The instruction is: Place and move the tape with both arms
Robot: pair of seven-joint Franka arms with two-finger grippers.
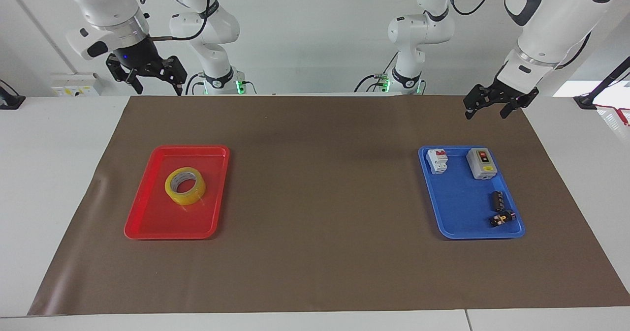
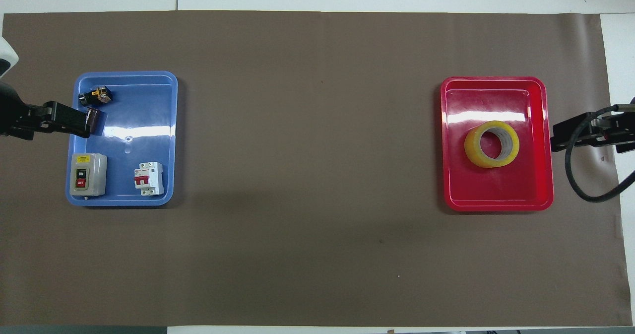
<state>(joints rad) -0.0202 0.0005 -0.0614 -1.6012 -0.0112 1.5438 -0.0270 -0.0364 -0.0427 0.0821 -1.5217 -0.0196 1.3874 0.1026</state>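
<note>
The yellow tape (image 1: pixel 185 186) lies flat in the red tray (image 1: pixel 147 223) toward the right arm's end of the table; it also shows in the overhead view (image 2: pixel 491 144) in the tray (image 2: pixel 496 200). My right gripper (image 1: pixel 155 90) is open and empty, high in the air, apart from the tape; in the overhead view (image 2: pixel 563 138) it is over the mat just beside the red tray's outer rim. My left gripper (image 1: pixel 485 113) is open and empty, raised; in the overhead view (image 2: pixel 74 124) it is over the outer edge of the blue tray (image 2: pixel 149 125).
The blue tray (image 1: pixel 457 213) holds a white circuit breaker (image 1: pixel 437 161), a grey on/off switch box (image 1: pixel 481 163) and two small black parts (image 1: pixel 499 208). A brown mat (image 1: pixel 320 198) covers the table between the two trays.
</note>
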